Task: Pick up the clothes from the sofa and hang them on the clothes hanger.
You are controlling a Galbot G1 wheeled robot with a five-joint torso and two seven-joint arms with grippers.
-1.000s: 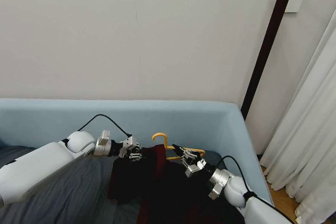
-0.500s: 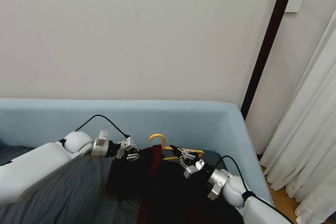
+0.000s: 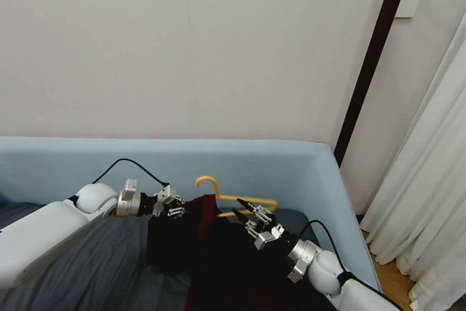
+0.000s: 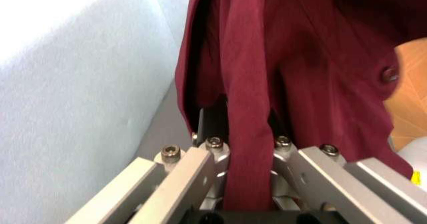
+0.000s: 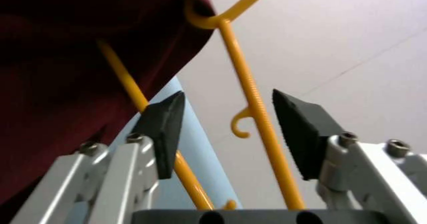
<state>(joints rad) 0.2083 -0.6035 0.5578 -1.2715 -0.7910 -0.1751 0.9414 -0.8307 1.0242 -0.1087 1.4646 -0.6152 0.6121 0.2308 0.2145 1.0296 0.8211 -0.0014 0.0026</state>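
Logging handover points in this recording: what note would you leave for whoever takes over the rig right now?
Left gripper: shut on a fold of the dark red shirt, holding it up over the sofa.
Right gripper: open, with its fingers either side of the yellow hanger bar, not clamped.
Done: shirt partly lifted, with the hanger reaching into it.
Left: grip the hanger, take it off the sofa and hang it up.

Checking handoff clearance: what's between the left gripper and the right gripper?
In the head view, the dark red shirt, pinched in the left gripper, fills the gap, and the yellow hanger runs from it toward the right gripper.
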